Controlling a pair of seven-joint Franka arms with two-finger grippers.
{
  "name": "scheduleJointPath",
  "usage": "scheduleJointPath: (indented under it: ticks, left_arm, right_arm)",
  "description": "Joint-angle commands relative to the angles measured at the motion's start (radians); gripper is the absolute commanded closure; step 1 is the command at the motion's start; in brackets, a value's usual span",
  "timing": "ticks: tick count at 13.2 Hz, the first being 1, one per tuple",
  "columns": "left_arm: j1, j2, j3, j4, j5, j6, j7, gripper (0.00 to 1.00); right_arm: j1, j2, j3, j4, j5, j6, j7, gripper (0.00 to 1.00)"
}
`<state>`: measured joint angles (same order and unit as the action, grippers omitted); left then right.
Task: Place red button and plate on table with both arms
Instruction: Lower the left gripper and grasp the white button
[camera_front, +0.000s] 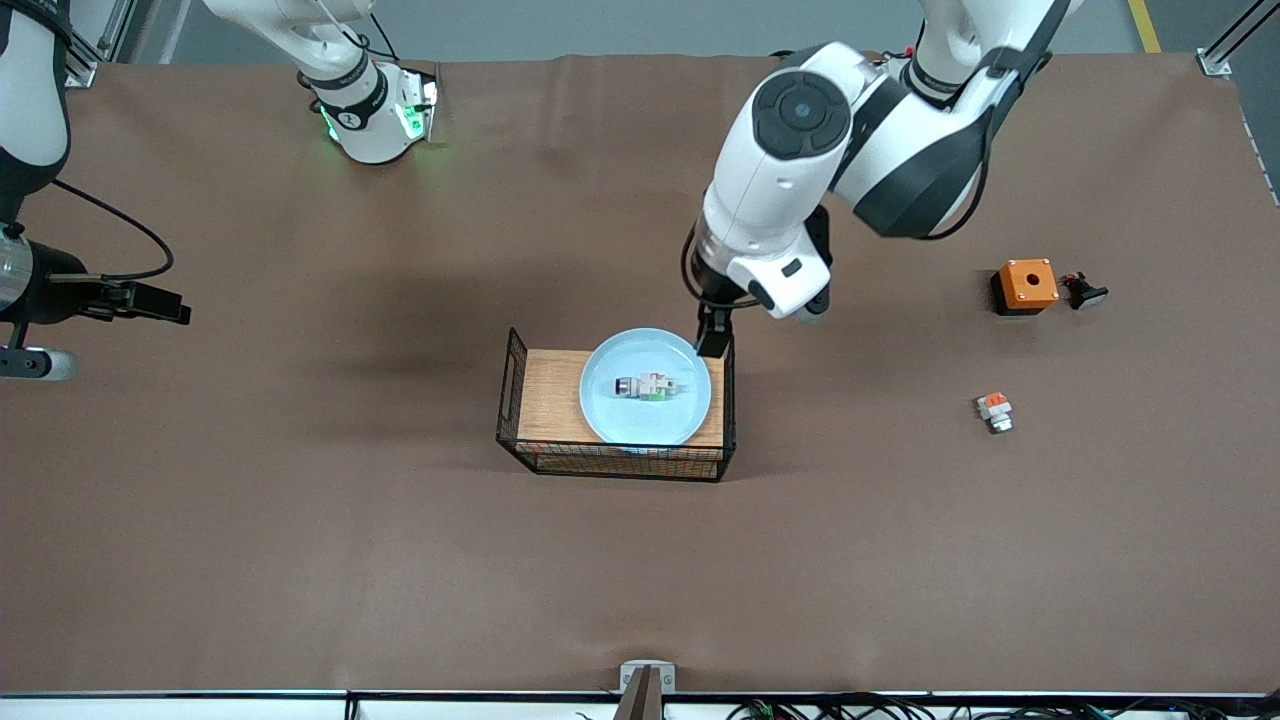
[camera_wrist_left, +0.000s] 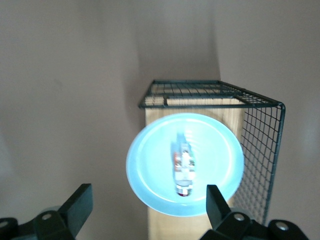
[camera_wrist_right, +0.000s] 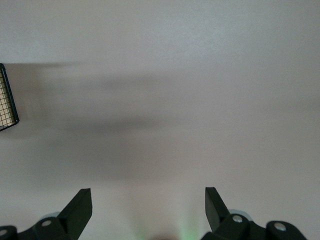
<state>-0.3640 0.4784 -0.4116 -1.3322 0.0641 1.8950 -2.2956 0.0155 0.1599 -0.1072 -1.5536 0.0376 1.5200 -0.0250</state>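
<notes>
My left gripper (camera_wrist_left: 145, 202), jaws wide and empty, hangs at the plate (camera_front: 690, 405)'s two o'clock rim; the red button (camera_front: 647, 387) lies mid-plate; my right gripper (camera_wrist_right: 148, 202) waits agape, probably over bare table (camera_front: 300, 560)

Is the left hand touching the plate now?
Apart. The left wrist view shows the left hand open over the pale-blue plate, its fingers clear of the rim.

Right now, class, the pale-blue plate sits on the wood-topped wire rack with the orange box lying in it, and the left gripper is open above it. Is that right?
One thing is wrong: the red button lies in the plate, not the orange box, which stands on the table toward the left arm's end. The front view shows it. The plate is on the rack, the left gripper open above.
</notes>
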Motion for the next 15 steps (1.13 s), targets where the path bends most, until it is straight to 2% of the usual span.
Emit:
scheduleJointPath:
  ticks: [1,6,12,15]
  left_arm:
    - [-0.018,0.104,0.011,0.071,0.019,0.122,-0.145,0.0]
    - [-0.041,0.207,0.014,0.106,0.017,0.176,-0.139,0.0]
    - [-0.078,0.235,0.019,0.099,0.023,0.177,-0.133,0.0]
    - [-0.078,0.235,0.02,0.091,0.031,0.17,-0.131,0.11]
  right_arm:
    - [-0.011,-0.011,0.009,-0.008,0.019,-0.008,0.005,0.0]
    - [-0.008,-0.013,0.009,-0.013,0.019,-0.008,0.005,0.0]
    - [-0.005,-0.014,0.009,-0.019,0.038,-0.008,0.036,0.0]
    - [0.001,-0.016,0.014,-0.017,0.039,-0.018,0.045,0.0]
